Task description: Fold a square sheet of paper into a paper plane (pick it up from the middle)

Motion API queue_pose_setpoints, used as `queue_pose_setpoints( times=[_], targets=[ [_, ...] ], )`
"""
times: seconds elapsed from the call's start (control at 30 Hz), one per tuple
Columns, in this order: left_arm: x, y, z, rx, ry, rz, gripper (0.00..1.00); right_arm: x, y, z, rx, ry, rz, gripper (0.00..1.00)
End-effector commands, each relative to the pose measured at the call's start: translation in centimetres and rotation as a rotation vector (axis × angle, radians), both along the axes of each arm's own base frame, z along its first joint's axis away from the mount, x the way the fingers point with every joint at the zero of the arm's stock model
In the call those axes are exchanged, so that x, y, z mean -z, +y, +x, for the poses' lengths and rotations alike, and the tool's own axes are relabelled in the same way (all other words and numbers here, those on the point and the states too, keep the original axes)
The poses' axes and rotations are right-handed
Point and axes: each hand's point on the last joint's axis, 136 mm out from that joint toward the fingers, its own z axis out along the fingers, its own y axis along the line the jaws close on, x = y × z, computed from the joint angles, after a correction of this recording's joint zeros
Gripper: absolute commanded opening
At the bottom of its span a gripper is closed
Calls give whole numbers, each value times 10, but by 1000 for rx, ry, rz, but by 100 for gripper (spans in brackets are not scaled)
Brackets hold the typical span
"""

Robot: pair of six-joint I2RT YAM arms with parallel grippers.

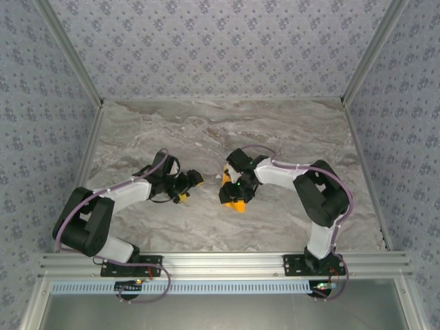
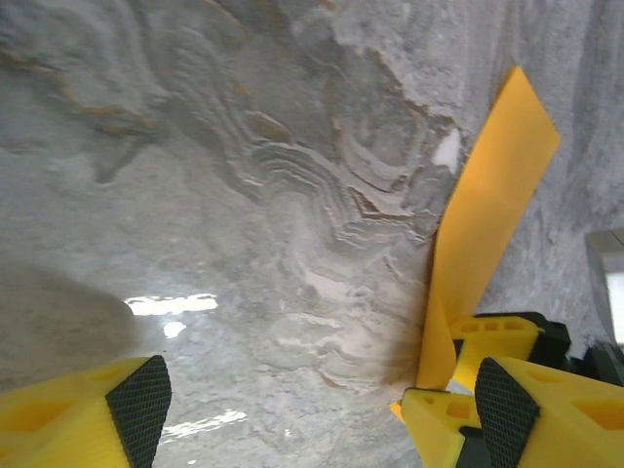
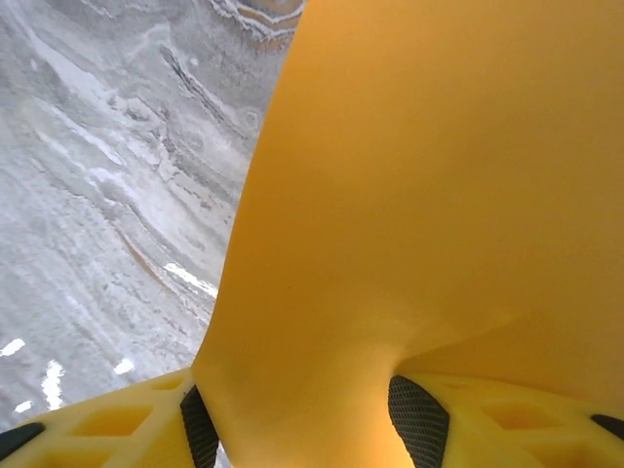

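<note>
The right claw (image 3: 310, 421) is closing on the orange sheet of paper (image 3: 439, 175) between its pads (image 3: 419, 419) — the sheet is standing up ahead of it. The left claw (image 2: 324, 409) is gaping wide over the counter (image 2: 195, 195), holding nothing — the paper is sitting just right of it.

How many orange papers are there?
1. The orange paper is between the open fingers of the right gripper, near the middle of the marble table. Another could be hidden under the arms.
</note>
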Motion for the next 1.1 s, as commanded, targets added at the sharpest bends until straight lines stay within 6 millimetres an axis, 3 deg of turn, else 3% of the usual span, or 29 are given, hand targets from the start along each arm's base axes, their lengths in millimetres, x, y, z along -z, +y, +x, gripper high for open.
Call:
queue_pose_setpoints(
  times=[0.0, 0.23, 0.43, 0.93, 1.07],
  targets=[
    [-6, -14, 2, 50, -31, -52, 84, 63, -59, -16, 44, 88, -197, 57],
    [-15, -35, -1, 94, -50, -130, 76, 63, -54, -17, 92, 147, -73, 57],
    [-14, -57, -3, 102, -34, -191, 59, 63, -55, -15, 158, 181, 12, 51],
    [10, -104, -13, 153, 17, -162, 16, 63, -61, -11, 278, 221, 108, 45],
    [14, -114, -17, 180, 24, -149, 10, 64, -62, -13, 281, 227, 106, 42]
  ],
)
